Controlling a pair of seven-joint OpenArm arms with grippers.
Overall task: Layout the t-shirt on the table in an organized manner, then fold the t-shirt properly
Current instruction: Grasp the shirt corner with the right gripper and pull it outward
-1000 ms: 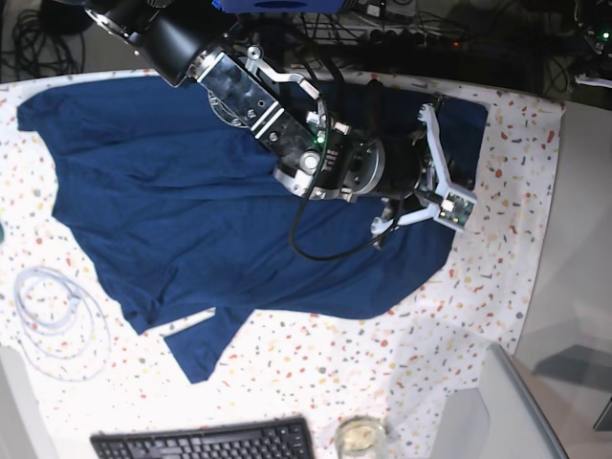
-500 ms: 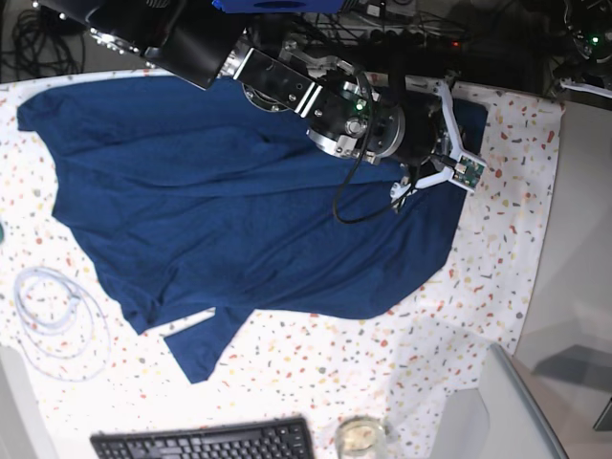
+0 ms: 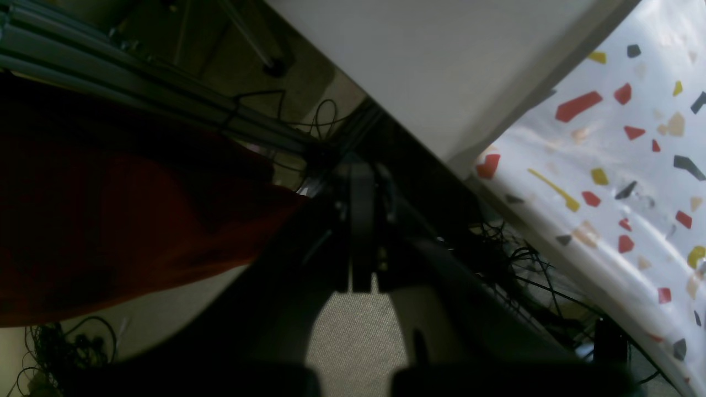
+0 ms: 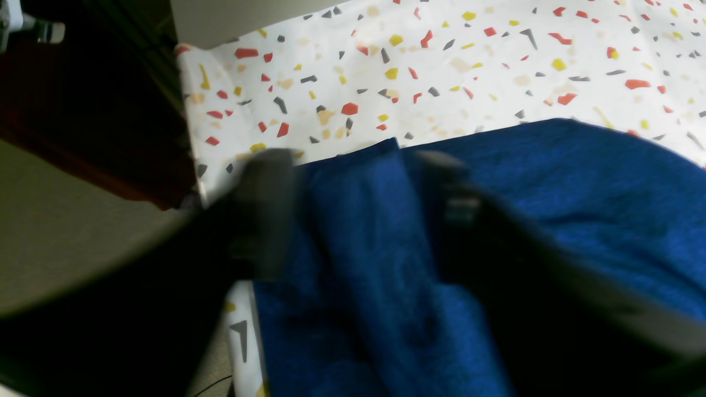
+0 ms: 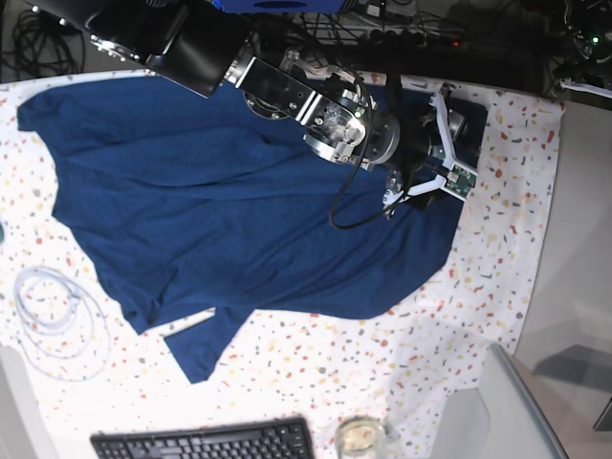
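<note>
The navy t-shirt (image 5: 220,201) lies spread over the speckled table (image 5: 516,239), its 2 o'clock corner bunched. There the right gripper (image 4: 353,182) straddles a fabric ridge, jaws apart and gripping nothing, probably to grasp it. The left gripper (image 3: 361,220) is closed and empty off the table's edge, out of the way.

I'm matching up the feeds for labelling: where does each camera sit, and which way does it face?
Base: overhead, looking down on the dark navy-blue fabric t-shirt spread over the speckled white table; the right arm reaches across it.
Left wrist: off the table edge, facing floor and cables; left gripper shut.
Right wrist: low over the shirt corner; right gripper open.
All three views share the speckled cloth.
</note>
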